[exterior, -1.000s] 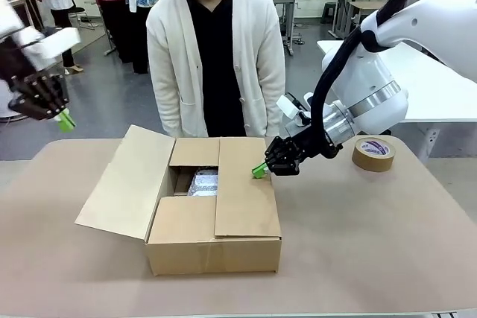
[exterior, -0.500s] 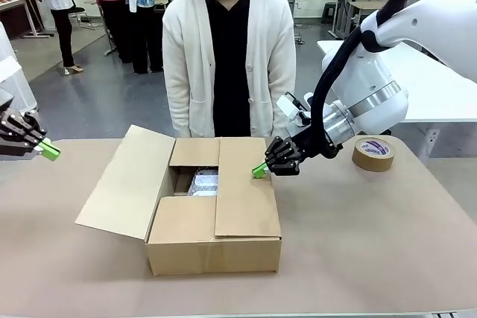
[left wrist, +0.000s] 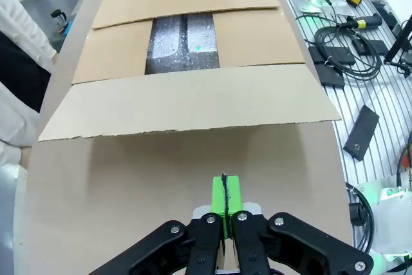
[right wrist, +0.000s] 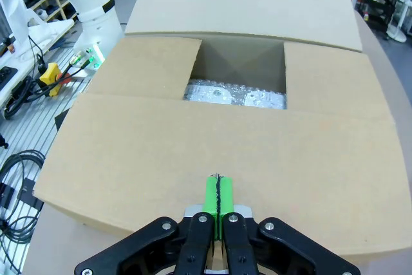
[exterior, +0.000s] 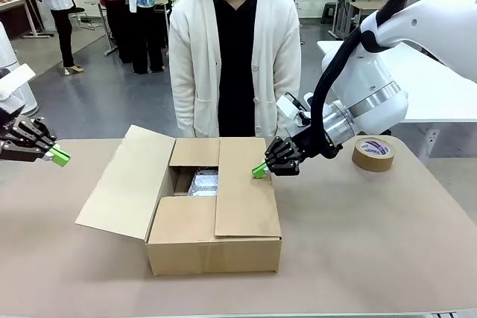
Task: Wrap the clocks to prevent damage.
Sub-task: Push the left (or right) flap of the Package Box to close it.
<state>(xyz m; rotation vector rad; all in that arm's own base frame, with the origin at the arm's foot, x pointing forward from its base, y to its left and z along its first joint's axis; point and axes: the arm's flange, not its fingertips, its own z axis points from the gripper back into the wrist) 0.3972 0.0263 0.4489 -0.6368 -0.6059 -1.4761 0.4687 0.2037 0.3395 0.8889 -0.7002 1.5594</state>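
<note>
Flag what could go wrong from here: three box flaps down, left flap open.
1. The right end effector, shut, sits at the right flap. Pushing harder could buckle that flap onto the bubble-wrapped bundle that shows in the gap.
2. The left flap splays out toward the shut left end effector. A low sweep might catch its edge and shove the cardboard box rather than fold the flap.
</note>
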